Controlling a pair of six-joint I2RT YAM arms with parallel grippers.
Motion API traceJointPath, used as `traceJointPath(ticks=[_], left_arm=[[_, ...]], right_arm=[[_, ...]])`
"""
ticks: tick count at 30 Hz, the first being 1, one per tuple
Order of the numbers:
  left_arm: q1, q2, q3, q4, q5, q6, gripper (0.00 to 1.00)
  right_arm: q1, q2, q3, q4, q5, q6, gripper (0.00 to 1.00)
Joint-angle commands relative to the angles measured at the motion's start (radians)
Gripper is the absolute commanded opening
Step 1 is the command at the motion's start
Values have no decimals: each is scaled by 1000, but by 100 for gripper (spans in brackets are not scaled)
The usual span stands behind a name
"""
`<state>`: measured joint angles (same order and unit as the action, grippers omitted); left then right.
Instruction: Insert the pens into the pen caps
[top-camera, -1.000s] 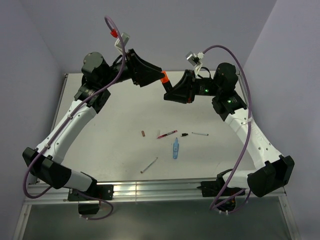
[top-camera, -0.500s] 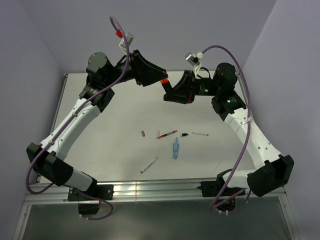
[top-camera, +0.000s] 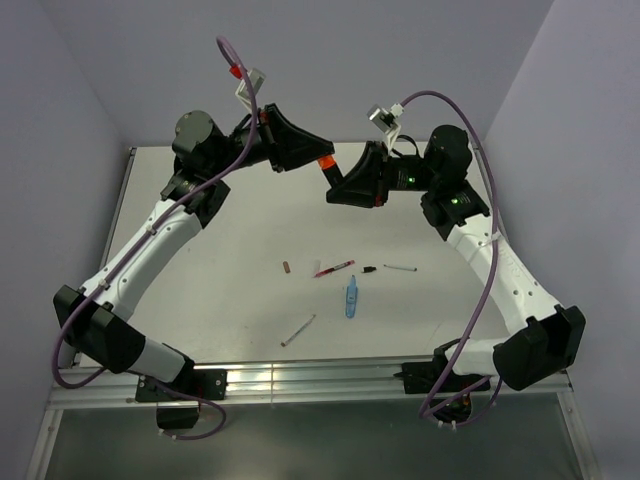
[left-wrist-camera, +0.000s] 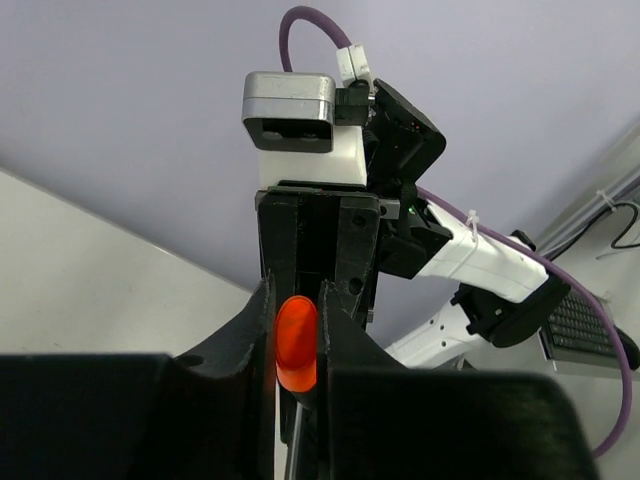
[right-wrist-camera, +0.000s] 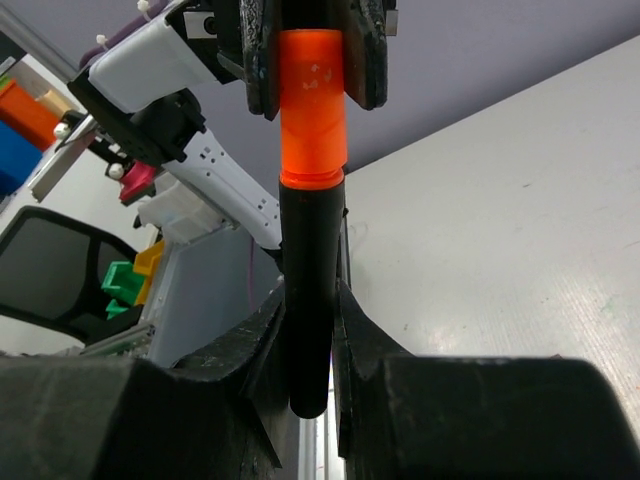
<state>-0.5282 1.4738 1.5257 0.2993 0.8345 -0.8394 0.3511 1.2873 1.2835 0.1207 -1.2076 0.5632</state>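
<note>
High over the back of the table my two grippers meet tip to tip. The left gripper (top-camera: 319, 156) (left-wrist-camera: 296, 300) is shut on the bright orange pen cap (top-camera: 327, 161) (left-wrist-camera: 296, 345) (right-wrist-camera: 312, 110). That cap sits on the end of the stubby black marker (right-wrist-camera: 310, 300), and the right gripper (top-camera: 336, 181) (right-wrist-camera: 310, 298) is shut on the marker's body. On the table lie a red pen (top-camera: 334, 268), a white pen (top-camera: 400, 267), a light-blue marker (top-camera: 351, 297), a grey pen (top-camera: 298, 330), a dark red cap (top-camera: 286, 267) and a black cap (top-camera: 369, 269).
The loose pens and caps lie in the middle of the white table (top-camera: 230, 250), well below both grippers. Purple walls stand close behind and on both sides. A metal rail (top-camera: 300, 380) runs along the near edge between the arm bases.
The left gripper's jaws have shut on the orange cap, and the left arm has shifted slightly. The right gripper has kept its hold on the black marker, barely moving.
</note>
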Motion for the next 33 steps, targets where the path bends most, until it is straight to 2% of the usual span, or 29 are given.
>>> traceJointPath(ticks=[1,7,10,16,19,21,24,26,30,33], left_arm=[[-10,-52,-85,81,2,-47,0],[-12,-90,-220,233,-156,-256,0],[-24,-76,-202,172,-222,-286,0],[-84,-55,-196,98,-210,-283,0],[-90,-58,-210,54,-143,-224,0],[-93,-53,-196,-50,-74,-126,0],[-92,-50,-202,-117,1,-58,0],[-98,-61,-228,-88,72,-29,0],[-127,-44,-199,-187,146,66,0],[-148,-46,-235,-134,176,53,0]], right_arm=[[9,7,34,111,25,46,0],[9,38,57,227,121,176,0],[11,58,85,232,176,228,0],[11,76,117,223,200,221,0],[11,72,120,214,161,193,0],[11,64,128,177,132,135,0],[11,53,143,102,123,38,0],[9,52,152,67,109,-11,0],[11,56,163,51,83,-62,0],[11,61,175,51,56,-78,0]])
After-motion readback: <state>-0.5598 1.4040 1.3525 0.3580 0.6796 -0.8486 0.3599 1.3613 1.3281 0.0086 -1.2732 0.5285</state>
